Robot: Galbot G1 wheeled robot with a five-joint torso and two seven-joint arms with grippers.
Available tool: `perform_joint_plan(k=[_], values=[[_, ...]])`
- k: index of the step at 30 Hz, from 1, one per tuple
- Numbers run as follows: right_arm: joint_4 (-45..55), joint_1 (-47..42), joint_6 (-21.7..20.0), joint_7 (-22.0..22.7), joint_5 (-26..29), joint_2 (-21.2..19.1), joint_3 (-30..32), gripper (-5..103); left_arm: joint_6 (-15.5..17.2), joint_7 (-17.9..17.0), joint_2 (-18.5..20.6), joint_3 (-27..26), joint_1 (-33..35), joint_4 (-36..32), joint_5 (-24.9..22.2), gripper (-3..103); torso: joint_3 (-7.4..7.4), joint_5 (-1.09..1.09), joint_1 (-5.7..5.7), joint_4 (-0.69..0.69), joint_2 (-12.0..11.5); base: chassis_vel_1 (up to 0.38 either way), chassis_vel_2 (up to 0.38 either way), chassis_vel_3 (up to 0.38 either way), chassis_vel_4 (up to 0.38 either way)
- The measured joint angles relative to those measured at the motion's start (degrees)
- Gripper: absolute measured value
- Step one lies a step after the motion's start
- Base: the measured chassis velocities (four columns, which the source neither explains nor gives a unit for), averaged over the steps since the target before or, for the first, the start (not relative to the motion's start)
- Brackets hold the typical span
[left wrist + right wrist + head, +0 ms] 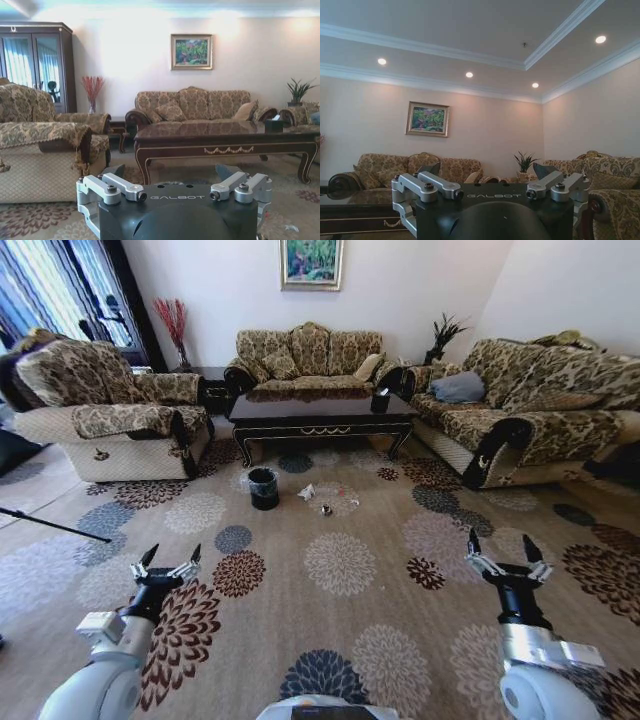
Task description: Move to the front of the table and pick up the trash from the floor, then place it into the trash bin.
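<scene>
head view, living room with flowered carpet. table: long, dark, glossy, far centre, between the sofas; seen nearer in the left wrist view. trash bin: small, round, black, on the carpet just in front of the table's left end. trash: white tissue on the floor right of the bin; a small dark piece just beyond it to the right, kind cannot be told. left gripper: near left, raised over the carpet, fingers spread, holding nothing. right gripper: near right, raised likewise, fingers spread, holding nothing. both grippers well apart from bin and trash. black box on the table's right end.
</scene>
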Motion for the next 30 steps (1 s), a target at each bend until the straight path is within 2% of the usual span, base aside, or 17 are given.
perform_joint_plan(k=[6,30], values=[[-0.8,0.7,0.0,-0.1,0.3,-0.8,-0.3,100,-1.2,0.7,-1.2,0.1,0.5,-0.7,2.2,100,-0.59,0.0,-0.4,0.0,-1.0,0.0,0.0,0.0,0.0],[-3.2,3.2,0.5,-1.8,1.8,-4.6,-0.7,100,-2.1,0.9,-3.6,0.4,0.2,0.3,4.4,100,-3.49,0.0,-2.39,0.0,-5.9,0.0,0.0,0.0,0.0]])
